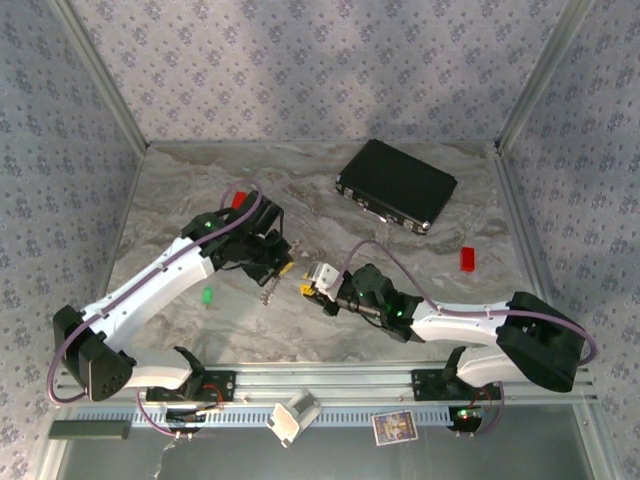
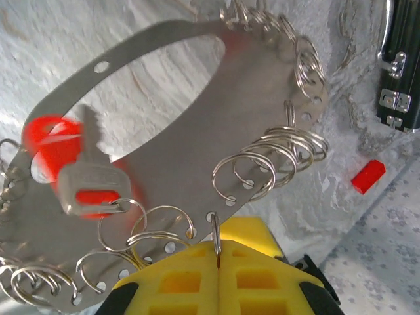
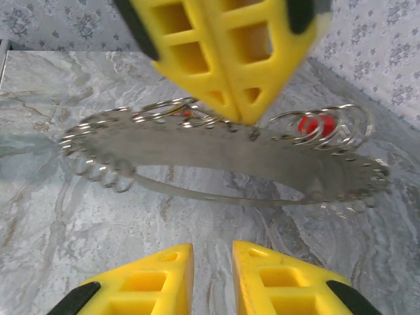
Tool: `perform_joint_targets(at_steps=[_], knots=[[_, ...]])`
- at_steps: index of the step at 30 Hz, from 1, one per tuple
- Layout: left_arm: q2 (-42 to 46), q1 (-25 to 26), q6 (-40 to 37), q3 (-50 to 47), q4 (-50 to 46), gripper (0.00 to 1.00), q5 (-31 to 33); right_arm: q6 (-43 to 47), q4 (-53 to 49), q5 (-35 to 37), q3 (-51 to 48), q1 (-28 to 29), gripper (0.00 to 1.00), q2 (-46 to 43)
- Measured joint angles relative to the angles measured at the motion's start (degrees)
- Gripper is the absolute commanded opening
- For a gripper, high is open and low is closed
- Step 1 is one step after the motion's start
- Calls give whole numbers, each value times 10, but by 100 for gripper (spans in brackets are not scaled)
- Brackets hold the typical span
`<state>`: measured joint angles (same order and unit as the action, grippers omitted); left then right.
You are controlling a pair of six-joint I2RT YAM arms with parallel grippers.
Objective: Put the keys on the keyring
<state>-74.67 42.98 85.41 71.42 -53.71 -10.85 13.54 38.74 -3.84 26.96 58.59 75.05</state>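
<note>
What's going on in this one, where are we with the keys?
The left gripper is shut on the edge of the keyring, a flat metal plate rimmed with split rings, and holds it above the table. A red key already hangs from one split ring. The right gripper faces the keyring with its fingers slightly apart and nothing between them. The green key lies on the table beside the left arm, not yet on the ring.
</note>
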Motion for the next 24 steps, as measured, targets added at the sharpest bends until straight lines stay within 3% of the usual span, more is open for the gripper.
perform_joint_targets(at_steps=[8, 24], knots=[[4, -2, 82, -57, 17, 0, -62, 15, 39, -16, -6, -6, 27, 0], [48, -5, 148, -99, 58, 0, -80, 53, 57, -46, -16, -1, 30, 7]])
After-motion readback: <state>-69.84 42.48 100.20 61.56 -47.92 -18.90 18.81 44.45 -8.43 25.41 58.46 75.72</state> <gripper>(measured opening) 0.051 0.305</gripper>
